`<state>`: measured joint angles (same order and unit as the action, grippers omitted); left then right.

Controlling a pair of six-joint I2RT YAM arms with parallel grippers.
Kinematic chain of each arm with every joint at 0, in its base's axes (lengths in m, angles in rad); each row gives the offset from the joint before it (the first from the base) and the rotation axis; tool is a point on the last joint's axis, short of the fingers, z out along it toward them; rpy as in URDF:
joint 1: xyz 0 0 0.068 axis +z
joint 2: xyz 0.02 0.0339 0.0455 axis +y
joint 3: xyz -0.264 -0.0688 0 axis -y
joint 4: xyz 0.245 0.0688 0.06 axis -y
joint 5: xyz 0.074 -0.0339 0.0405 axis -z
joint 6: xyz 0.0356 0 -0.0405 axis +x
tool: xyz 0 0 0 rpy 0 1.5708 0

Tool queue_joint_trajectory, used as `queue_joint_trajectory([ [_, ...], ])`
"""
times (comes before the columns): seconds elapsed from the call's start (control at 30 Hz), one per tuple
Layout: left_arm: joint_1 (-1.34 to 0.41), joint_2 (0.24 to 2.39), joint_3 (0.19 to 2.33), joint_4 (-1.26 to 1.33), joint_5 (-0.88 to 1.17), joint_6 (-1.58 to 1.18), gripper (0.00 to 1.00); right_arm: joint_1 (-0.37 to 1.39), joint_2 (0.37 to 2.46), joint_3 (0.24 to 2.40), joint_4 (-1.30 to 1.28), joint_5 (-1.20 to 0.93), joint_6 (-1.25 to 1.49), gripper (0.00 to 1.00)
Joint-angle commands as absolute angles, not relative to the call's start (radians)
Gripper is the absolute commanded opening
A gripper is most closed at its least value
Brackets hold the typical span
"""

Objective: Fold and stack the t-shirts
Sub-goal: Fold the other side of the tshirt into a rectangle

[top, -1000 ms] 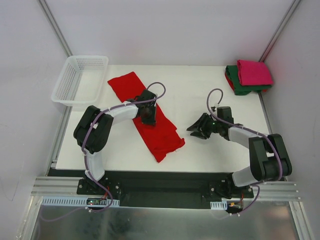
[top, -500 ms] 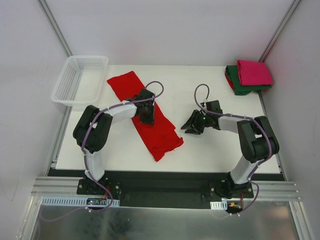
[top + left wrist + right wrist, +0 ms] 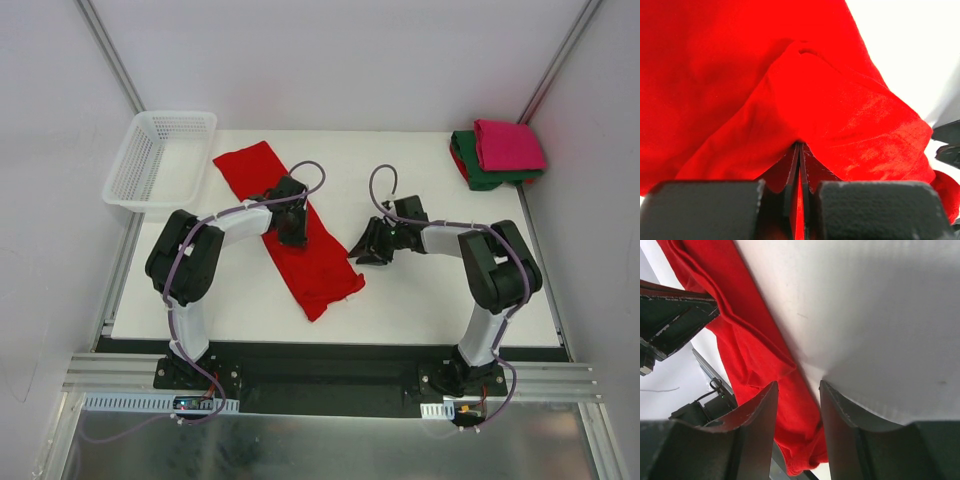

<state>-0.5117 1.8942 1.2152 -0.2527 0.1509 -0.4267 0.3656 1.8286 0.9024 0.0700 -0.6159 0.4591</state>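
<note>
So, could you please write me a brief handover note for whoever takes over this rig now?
Left gripper: shut, pinching a ridge of the bright red cloth t-shirt near its middle.
Right gripper: open, low at the shirt's right edge, holding nothing.
Done: magenta-pink folded t-shirt sits on the dark green folded t-shirt at the far right corner.
To do: finish folding the red one, a long diagonal strip, and add it to that stack.

I record the overhead view as bright, evenly lit and sharp, with faint soft shadows under the arms on the table. Left wrist view: table blown out white at upper right, red t-shirt oversaturated. Right wrist view: dimmer, greyish, fingers soft at bottom.
</note>
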Motion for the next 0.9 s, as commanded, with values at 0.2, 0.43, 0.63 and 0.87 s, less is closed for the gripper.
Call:
queue_joint_trajectory([
  [0.2,-0.489,1.916,1.246,-0.279,0.144,-0.422,0.00,0.429,1.876,0.885,0.044,-0.574,0.434,0.43],
  [0.43,-0.483,1.927,1.253,-0.279,0.149,-0.420,0.00,0.449,1.848,0.813,0.044,-0.577,0.430,0.43],
  [0.63,-0.479,1.934,1.261,-0.279,0.152,-0.423,0.00,0.454,1.806,0.761,0.043,-0.583,0.430,0.42],
  [0.87,-0.477,1.940,1.269,-0.279,0.156,-0.425,0.00,0.456,1.776,0.724,0.037,-0.589,0.430,0.38],
])
